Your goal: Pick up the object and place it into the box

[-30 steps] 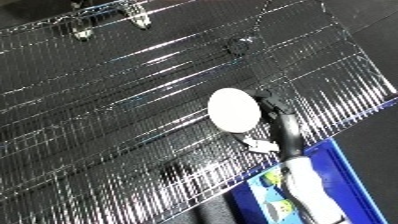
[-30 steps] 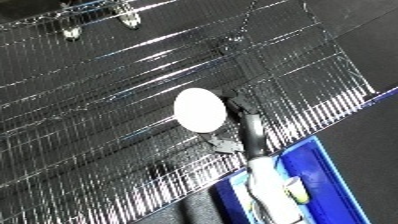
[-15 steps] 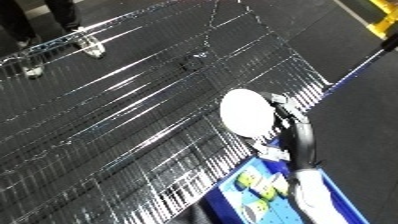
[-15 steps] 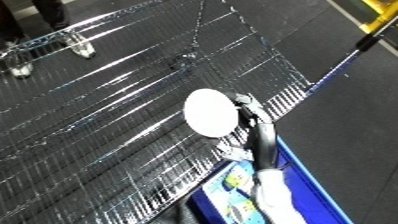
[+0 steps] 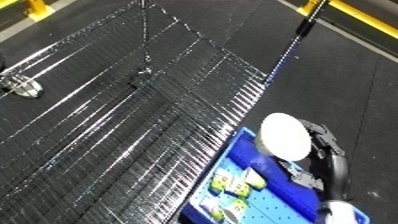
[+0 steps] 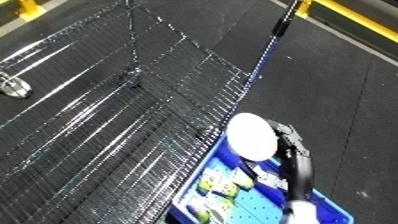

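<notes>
- Setting: dark floor with a yellow barrier along the top right; a wire-mesh surface with a gleaming grid fills the left and centre of both views, and the whole scene sits tilted in frame.
- A person's shoe shows at the far left edge of the mesh. A thin pole runs up toward the barrier.
- Blue bin stands just beside the right edge of the mesh, at lower right. Several yellow-green items already lie on its floor; what they are I cannot tell.
- Task item: a white disc, round and flat-looking, plain face toward the camera. It is held above the top end of the bin, over the bin's open interior, not resting on anything I can see.
- Right hand: black fingers curled round the right edge of the disc from behind, thumb side mostly hidden by the disc. Reads as grasping the disc. Forearm comes up from the lower right corner.
- Left hand: shows in neither view.
- Progress (judgement): pick-up done, carry to the bin essentially done, since the disc is over the bin rather than over the mesh. Left to do: lower it a little if needed, open the fingers, pull the hand clear.
- Risk (judgement): disc sits near the bin's upper rim, so a release here could clip the wall.
</notes>
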`<state>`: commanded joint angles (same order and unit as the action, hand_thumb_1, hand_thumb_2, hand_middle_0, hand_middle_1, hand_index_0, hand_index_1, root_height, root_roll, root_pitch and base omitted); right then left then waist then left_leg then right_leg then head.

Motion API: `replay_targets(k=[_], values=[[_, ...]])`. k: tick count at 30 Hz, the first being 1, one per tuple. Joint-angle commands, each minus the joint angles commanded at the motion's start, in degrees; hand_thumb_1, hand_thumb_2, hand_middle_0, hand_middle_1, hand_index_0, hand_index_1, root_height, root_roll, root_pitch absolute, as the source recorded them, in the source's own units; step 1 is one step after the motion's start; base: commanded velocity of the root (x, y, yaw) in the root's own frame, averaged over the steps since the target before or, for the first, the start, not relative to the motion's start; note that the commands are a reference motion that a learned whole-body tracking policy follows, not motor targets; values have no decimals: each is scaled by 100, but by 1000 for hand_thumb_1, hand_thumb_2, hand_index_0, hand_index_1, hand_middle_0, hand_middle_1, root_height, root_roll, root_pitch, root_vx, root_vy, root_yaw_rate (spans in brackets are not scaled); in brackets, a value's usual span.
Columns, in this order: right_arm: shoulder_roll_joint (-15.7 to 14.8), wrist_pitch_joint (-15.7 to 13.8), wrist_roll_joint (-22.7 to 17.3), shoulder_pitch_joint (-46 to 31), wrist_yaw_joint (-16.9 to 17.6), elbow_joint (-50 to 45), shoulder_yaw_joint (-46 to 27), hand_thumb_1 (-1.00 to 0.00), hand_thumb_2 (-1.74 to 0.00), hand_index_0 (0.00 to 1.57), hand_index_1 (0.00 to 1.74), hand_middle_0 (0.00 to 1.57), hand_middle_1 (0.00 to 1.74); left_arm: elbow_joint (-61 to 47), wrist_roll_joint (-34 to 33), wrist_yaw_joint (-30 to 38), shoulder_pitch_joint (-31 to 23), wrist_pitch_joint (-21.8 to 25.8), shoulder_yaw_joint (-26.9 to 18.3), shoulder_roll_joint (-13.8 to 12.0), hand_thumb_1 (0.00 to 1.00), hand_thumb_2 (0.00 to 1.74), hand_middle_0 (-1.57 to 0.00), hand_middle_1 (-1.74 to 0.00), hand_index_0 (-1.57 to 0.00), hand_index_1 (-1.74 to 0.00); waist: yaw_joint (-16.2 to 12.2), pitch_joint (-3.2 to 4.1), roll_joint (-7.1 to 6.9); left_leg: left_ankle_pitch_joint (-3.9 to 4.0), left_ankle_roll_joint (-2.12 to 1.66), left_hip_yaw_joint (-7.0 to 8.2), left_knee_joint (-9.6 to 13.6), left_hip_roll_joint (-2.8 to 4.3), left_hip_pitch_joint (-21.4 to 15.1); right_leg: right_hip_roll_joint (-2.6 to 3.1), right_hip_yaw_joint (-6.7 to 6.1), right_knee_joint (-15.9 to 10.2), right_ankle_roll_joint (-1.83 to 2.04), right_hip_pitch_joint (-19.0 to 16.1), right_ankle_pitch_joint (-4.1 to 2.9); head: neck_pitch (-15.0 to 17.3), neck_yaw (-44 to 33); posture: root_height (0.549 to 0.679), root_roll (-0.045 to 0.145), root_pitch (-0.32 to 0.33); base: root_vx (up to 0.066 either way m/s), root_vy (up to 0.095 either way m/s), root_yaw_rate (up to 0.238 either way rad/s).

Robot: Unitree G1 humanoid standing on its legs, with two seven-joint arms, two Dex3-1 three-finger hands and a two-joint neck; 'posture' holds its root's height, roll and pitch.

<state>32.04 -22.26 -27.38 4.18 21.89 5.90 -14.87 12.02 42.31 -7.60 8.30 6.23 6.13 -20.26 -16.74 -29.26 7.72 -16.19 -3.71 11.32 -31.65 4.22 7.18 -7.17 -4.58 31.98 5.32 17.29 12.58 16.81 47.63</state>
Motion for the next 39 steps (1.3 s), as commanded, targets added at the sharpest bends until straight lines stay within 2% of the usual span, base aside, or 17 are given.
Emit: replay_targets(k=[2,10,15,22,28,34,39], values=[[-15,-99,-185,-89,-84,130,-74,-650,-1131,1020,1131,1020,1131,43,14,14,21,53,21,41,1000,1740,-1570,-1740,-1570,-1740,-83,0,35,3,-5,45,22,-1,-38,6,-32,-39,11,1,-7,-5,8,660,91,-39,-24,66,-138],[-34,-492,-760,-268,-296,804,-179,-250,-435,393,435,393,435,210,60,51,109,213,141,159,1000,1740,-1570,-1740,-1570,-1740,-255,3,167,25,-26,110,120,-30,-141,18,-112,-186,32,-26,-44,4,170,661,97,-34,-25,37,-70],[34,-533,-869,-251,-366,1026,-204,0,0,0,0,0,0,227,100,107,159,238,213,180,1000,1740,-1570,-1740,-1570,-1740,-278,24,235,57,-46,97,221,-49,-198,-3,-117,-285,47,-64,-77,123,225,663,98,-31,-16,24,-10],[54,-507,-843,-205,-360,1106,-177,0,0,0,0,0,0,249,150,160,205,204,260,202,1000,1740,-1570,-1740,-1570,-1740,-255,69,274,93,-67,65,302,-61,-235,-16,-106,-357,61,-111,-98,306,161,664,98,-30,-4,6,11],[15,-399,-691,-267,-591,1016,-97,0,0,0,0,0,0,260,181,141,166,211,253,244,1000,1740,-1570,-1740,-1570,-1740,-210,90,254,134,-85,49,354,-63,-256,-38,-76,-426,65,-164,-128,511,-156,665,98,-32,4,11,30],[-181,-299,-294,-273,-783,675,256,0,0,0,0,0,0,212,187,191,123,193,271,301,1000,1740,-1570,-1740,-1570,-1740,-58,119,149,169,-80,-30,380,-78,-260,-39,-7,-428,32,-266,-110,743,-711,666,95,-41,5,-3,100],[-342,-54,-61,-126,-990,348,626,0,0,0,0,0,0,143,159,259,120,129,293,285,1000,1740,-1570,-1740,-1570,-1740,165,141,14,183,-68,-142,441,-99,-236,-85,80,-511,34,-360,-161,823,-1257,667,92,-46,-10,-40,157]])
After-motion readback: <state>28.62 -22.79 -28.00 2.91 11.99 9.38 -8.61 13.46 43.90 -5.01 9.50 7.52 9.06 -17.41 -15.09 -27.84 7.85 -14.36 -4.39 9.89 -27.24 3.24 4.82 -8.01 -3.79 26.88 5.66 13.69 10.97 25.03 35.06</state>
